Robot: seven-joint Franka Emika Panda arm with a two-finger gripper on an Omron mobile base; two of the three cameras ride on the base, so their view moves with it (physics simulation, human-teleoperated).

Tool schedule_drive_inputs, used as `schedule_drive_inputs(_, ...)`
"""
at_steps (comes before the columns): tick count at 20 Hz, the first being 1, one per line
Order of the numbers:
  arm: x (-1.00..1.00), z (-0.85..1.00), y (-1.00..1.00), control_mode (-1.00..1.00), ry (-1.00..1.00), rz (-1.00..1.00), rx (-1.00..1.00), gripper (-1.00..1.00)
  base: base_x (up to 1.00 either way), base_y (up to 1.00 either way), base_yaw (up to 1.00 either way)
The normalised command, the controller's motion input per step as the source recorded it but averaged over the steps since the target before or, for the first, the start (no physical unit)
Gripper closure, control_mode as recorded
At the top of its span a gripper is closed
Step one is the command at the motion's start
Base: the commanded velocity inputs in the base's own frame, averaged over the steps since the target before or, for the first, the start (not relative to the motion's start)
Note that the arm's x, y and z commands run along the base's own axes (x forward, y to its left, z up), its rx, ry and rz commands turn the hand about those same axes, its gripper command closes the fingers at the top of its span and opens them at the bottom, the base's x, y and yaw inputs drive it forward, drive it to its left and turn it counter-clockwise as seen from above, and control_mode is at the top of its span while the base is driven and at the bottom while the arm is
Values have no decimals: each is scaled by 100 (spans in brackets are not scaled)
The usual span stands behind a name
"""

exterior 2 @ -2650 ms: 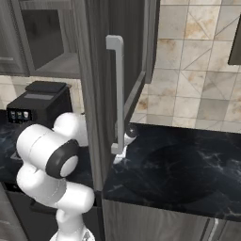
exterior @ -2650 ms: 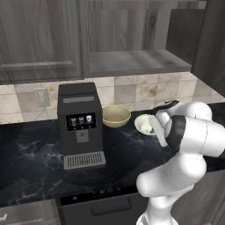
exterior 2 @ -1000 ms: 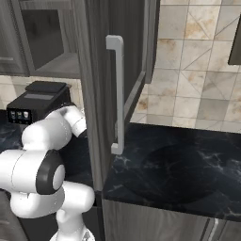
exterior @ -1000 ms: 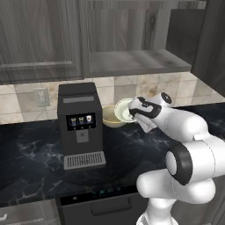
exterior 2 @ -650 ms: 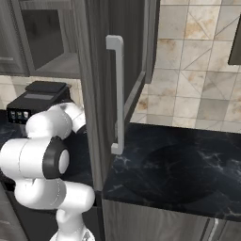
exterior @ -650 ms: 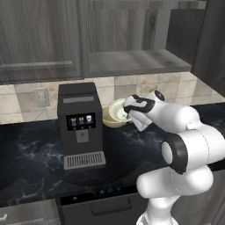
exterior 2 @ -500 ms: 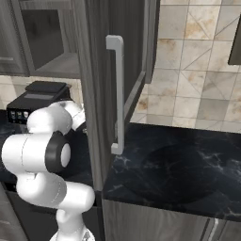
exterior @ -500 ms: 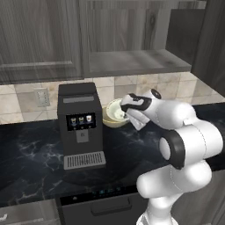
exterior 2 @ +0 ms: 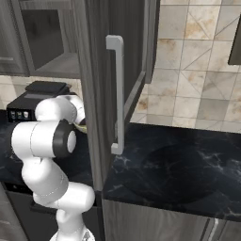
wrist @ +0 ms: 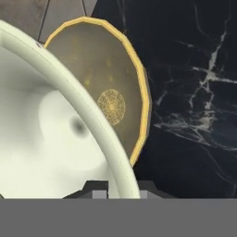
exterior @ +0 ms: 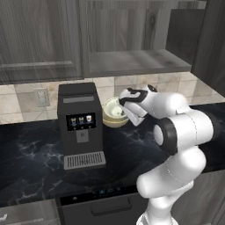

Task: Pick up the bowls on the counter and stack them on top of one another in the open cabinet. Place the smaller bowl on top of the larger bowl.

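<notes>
The hand (exterior: 124, 104) pinches the smaller bowl (wrist: 51, 139) by its thin rim over the larger bowl (wrist: 109, 92), stiff, likely light and slippery.

A rendered kitchen: grey wood wall cabinets (exterior: 39, 39) hanging over a black marble counter (exterior: 30, 154), a coffee machine (exterior: 80, 125) standing against a tiled backsplash (exterior 2: 197, 61).

readable text: none | coffee machine (exterior: 81, 125) display beside the gripper (exterior: 124, 102): small icons, too blurred to read | no labels or brands legible
</notes>
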Motion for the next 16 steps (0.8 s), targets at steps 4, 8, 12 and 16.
schedule_drive_inputs(4,25,-9,0,-100,0,5,0,100,0,0,0)
schedule_drive_inputs(8,16,-14,0,-100,0,4,0,100,0,0,0)
schedule_drive_inputs(12,5,-12,0,-100,0,1,0,100,0,0,0)
schedule_drive_inputs(16,1,-8,0,-100,0,0,0,100,0,0,0)
